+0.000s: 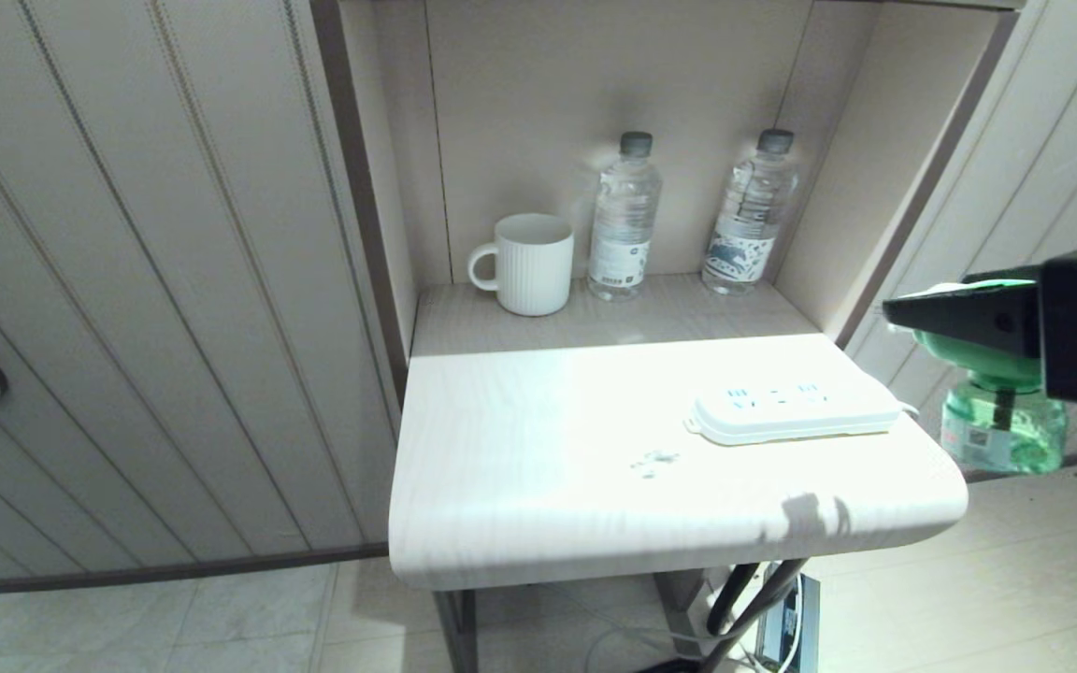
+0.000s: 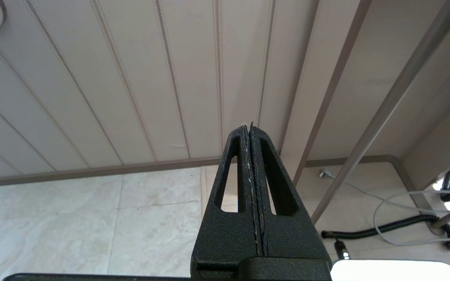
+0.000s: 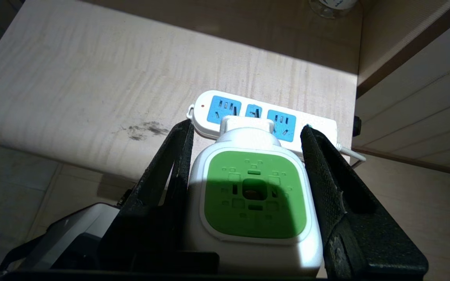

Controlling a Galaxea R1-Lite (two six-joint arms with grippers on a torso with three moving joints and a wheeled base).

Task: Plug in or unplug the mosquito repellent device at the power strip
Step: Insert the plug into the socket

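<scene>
My right gripper [image 1: 917, 313] is shut on the mosquito repellent device [image 1: 1001, 425], holding it in the air just past the table's right edge, its green liquid bottle hanging below the fingers. In the right wrist view the gripper [image 3: 246, 127] clamps the white body with its green top patch [image 3: 254, 195] from both sides. The power strip [image 1: 796, 411] lies flat near the table's right edge, apart from the device. Its three blue socket faces [image 3: 225, 107] are bare. My left gripper [image 2: 248, 127] is parked low beside the table with its fingers pressed together, holding nothing.
A white ribbed mug [image 1: 529, 264] and two clear water bottles [image 1: 624, 220] [image 1: 752, 215] stand at the back of the wooden table [image 1: 548, 449], inside a niche. Panelled walls flank it. Cables [image 2: 385, 226] lie on the floor between the table legs.
</scene>
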